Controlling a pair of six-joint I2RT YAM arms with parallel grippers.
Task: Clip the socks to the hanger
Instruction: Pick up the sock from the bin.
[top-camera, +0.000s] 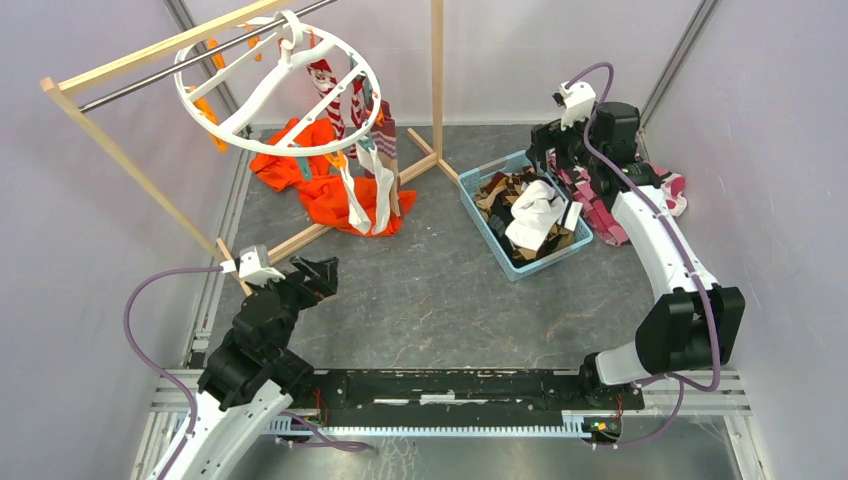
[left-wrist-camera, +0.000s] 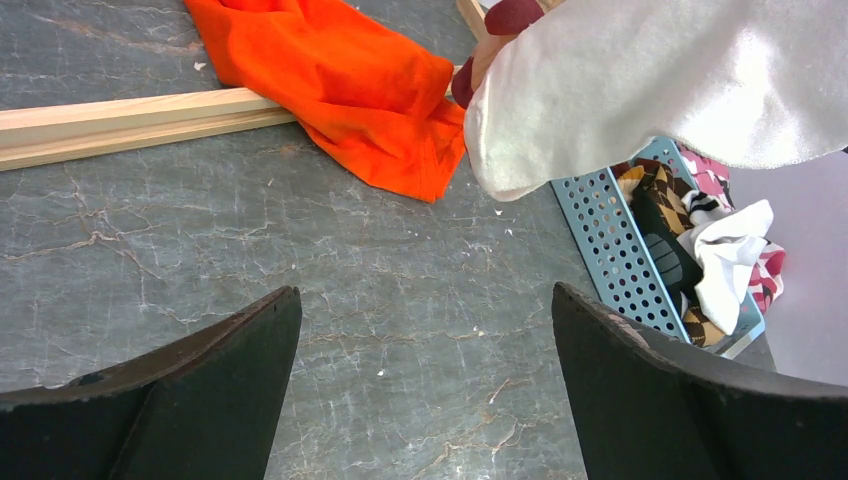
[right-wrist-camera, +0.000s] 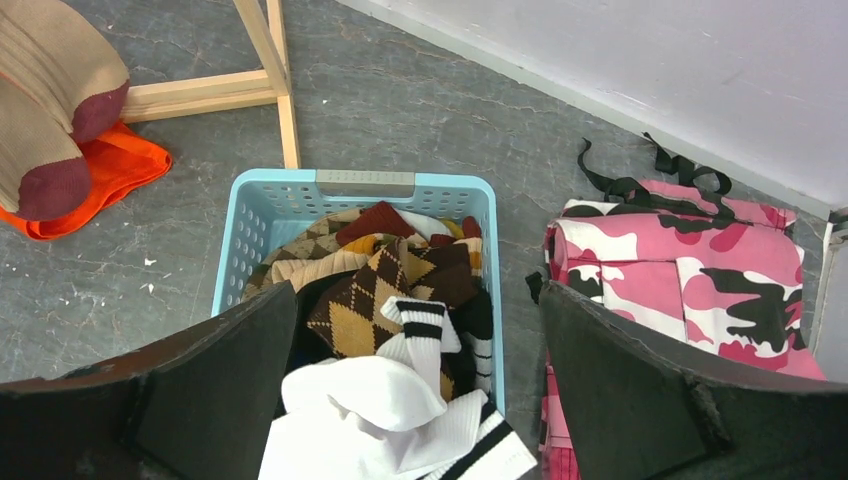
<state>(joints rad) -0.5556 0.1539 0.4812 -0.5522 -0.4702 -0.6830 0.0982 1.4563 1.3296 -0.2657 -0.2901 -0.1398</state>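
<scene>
1. While both arms hover over the grey, stone-patterned table (top-camera: 430, 290), neither one holds anything.
2. The left gripper (top-camera: 318, 272) sits near the left edge of the table. Its two black fingers are spread wide above bare tabletop.
3. The right gripper (top-camera: 548, 165) hangs at the far right, over a light blue basket (top-camera: 478, 208). Its fingers are also spread wide, with nothing between them.
4. Loose socks (right-wrist-camera: 385, 300) fill the basket: brown argyle, white with black stripes, and dark red.
5. The hanger (top-camera: 262, 92) is a white round ring with wavy crossbars. It hangs by its hook from the metal bar of a wooden rack (top-camera: 140, 170) at the far left.
6. Several more socks are clipped along the ring's right side and dangle down. They include a red-and-white striped sock (top-camera: 335, 100), white ones and a brownish one.
7. An orange garment (top-camera: 320, 195) lies crumpled on the table beneath the hanger.
8. A pink camouflage cloth (top-camera: 600, 205) lies just right of the basket.
</scene>
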